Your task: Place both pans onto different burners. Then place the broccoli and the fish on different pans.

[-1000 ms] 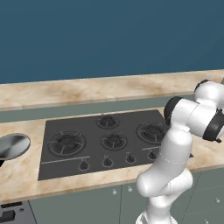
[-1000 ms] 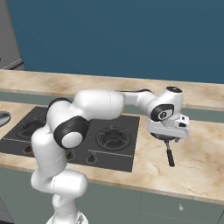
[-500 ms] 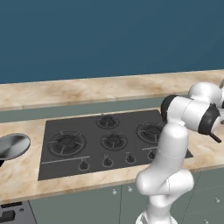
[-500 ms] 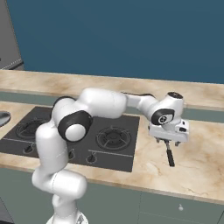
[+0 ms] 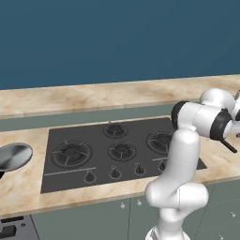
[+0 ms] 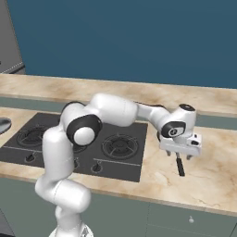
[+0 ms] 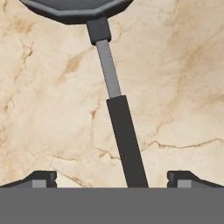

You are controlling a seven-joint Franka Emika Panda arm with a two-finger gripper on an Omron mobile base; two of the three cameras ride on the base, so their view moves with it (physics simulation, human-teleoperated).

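Observation:
One silver-grey pan [image 5: 14,156] lies on the counter left of the cooktop; its rim [image 6: 3,124] shows at the left edge of the right base view. The second pan [image 7: 74,8] lies on the counter right of the cooktop, its black handle [image 7: 126,140] pointing toward the front edge [image 6: 180,166]. My gripper [image 7: 113,179] is open and hangs just above that handle [image 5: 228,146], one fingertip [image 7: 41,177] on each side, not touching it [image 6: 178,155]. The burners [image 5: 71,153] [image 6: 119,144] are bare. The broccoli and the fish are out of view.
The dark cooktop [image 5: 93,164] has small knobs [image 5: 115,173] along its front. A raised marble ledge [image 5: 93,98] and a blue wall run behind it. The counter's front edge [image 6: 185,201] is close below the pan handle.
The hand has come down a little toward the pan handle at the right of the cooktop. The pans have not moved.

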